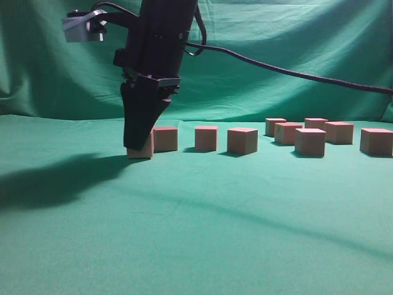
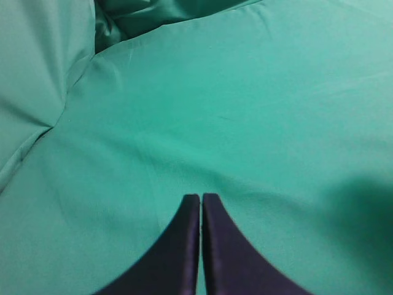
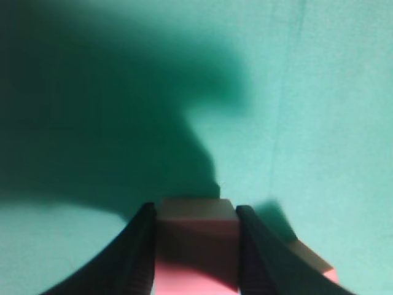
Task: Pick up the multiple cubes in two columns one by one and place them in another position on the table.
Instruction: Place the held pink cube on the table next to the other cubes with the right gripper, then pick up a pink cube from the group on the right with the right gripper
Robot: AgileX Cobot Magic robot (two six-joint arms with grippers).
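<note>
Several reddish-pink cubes stand on the teal table [image 1: 196, 233]. A row on the left holds three free cubes [image 1: 166, 138], [image 1: 206, 137], [image 1: 242, 141]. Several more [image 1: 310, 142] stand in a group at the right. My right gripper [image 1: 140, 144] has reached across to the left end of the row. It is shut on a cube [image 1: 142, 152] that rests on the cloth. In the right wrist view the jaws [image 3: 195, 212] press both sides of this cube [image 3: 196, 236]; a neighbouring cube [image 3: 313, 264] shows at lower right. My left gripper [image 2: 201, 196] is shut and empty over bare cloth.
A draped green backdrop [image 1: 276, 37] hangs behind the table. A black cable [image 1: 295, 72] runs from the arm to the right. The arm's shadow [image 1: 55, 181] lies on the cloth at the left. Folded cloth [image 2: 37, 92] shows in the left wrist view.
</note>
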